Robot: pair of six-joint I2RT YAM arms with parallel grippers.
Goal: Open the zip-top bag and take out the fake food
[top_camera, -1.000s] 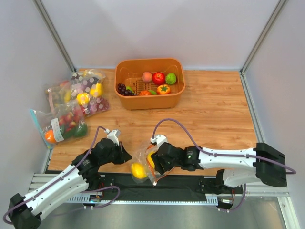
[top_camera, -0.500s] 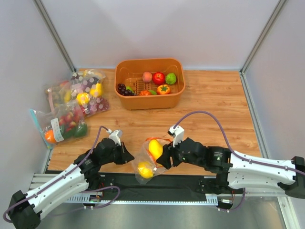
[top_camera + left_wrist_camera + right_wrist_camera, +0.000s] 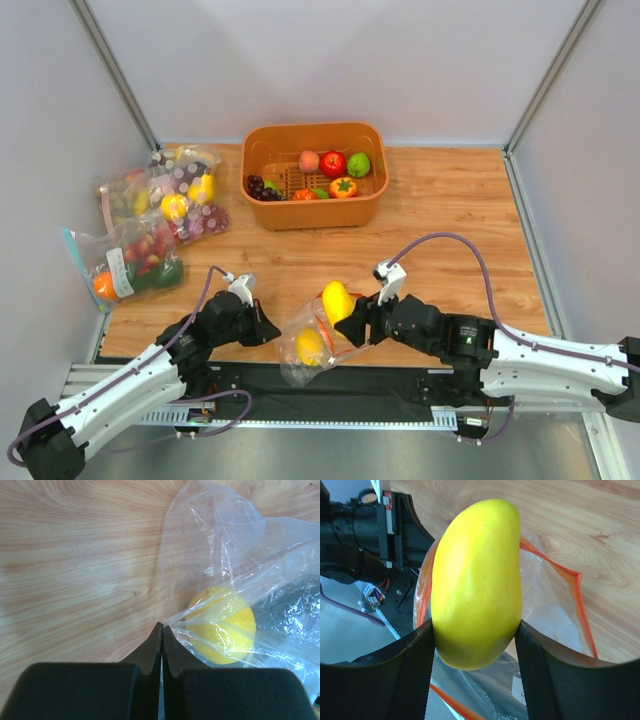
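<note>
The clear zip-top bag (image 3: pixel 305 350) with an orange-red zip strip (image 3: pixel 580 615) lies open at the table's near edge. My left gripper (image 3: pixel 268 330) is shut on the bag's plastic (image 3: pixel 210 545) at its left side. A round yellow fruit (image 3: pixel 222 625) stays inside the bag; it also shows in the top view (image 3: pixel 309 346). My right gripper (image 3: pixel 345 320) is shut on a long yellow mango-like fruit (image 3: pixel 477 580), held above the bag's open mouth; it also shows in the top view (image 3: pixel 337 301).
An orange basket (image 3: pixel 265 210) at the back centre holds a peach, red apple, green fruit and grapes. Other filled zip bags (image 3: pixel 160 215) lie at the left edge. A black strip (image 3: pixel 380 380) and rail run along the near edge.
My right gripper has drawn the long yellow fruit up and to the right, out of the bag's mouth. The bag has shifted a little right. My left gripper keeps its pinch.
</note>
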